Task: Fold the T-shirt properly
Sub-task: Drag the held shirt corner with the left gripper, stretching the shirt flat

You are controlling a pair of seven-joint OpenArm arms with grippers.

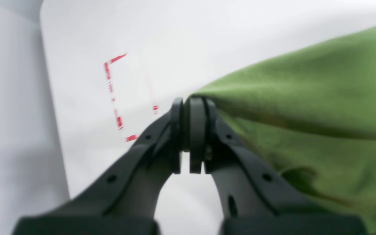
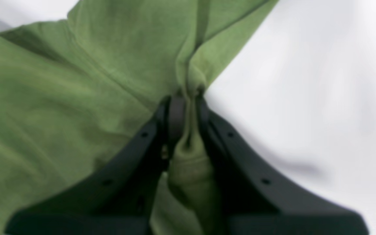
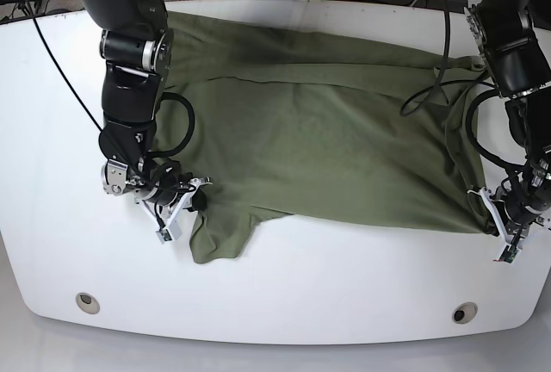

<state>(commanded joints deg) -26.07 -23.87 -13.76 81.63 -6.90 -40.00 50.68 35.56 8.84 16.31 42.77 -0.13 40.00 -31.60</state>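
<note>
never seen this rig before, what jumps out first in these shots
A big olive-green T-shirt spread across most of the white table. The right gripper, at the base view's left, is shut on its near edge by a sleeve; the left gripper, opposite, pinches the other near corner. Red dashed markings show on the table.

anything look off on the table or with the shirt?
Nothing damaged. The T-shirt lies half-folded and wrinkled, one sleeve sticking out past the front edge near the right gripper. The left gripper pinches the opposite corner.
</note>
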